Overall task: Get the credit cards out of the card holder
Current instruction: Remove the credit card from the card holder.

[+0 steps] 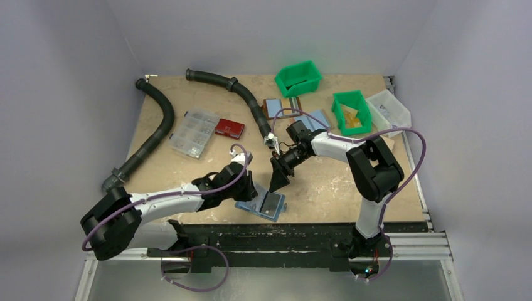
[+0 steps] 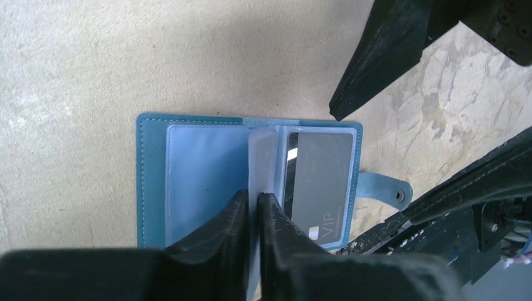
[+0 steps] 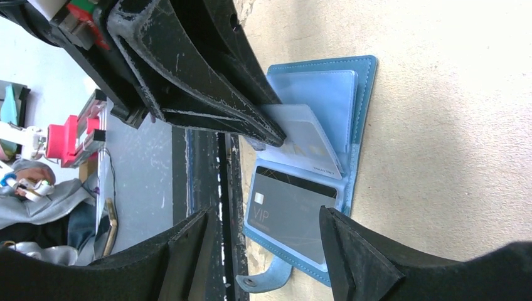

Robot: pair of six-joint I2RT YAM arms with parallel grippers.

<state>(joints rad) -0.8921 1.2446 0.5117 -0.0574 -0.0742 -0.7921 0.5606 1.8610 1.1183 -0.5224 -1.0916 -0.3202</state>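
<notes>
Left hand (image 2: 253,197) — seemingly pinching card holder (image 2: 154,182)

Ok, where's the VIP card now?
In the left wrist view the VIP card lies in the card holder's snap-tab half, beside the clear sleeve pinched by the left gripper, at the table's near edge.

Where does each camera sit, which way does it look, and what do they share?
Top external: above and behind the arms, looking down on the table; both arms show.
Left wrist: on the left arm, looking down past the left claw, pinching a clear sleeve, at the card holder.
Right wrist: on the right arm, looking through the open right claw at it.
Shared: both wrist views show the VIP card.
</notes>
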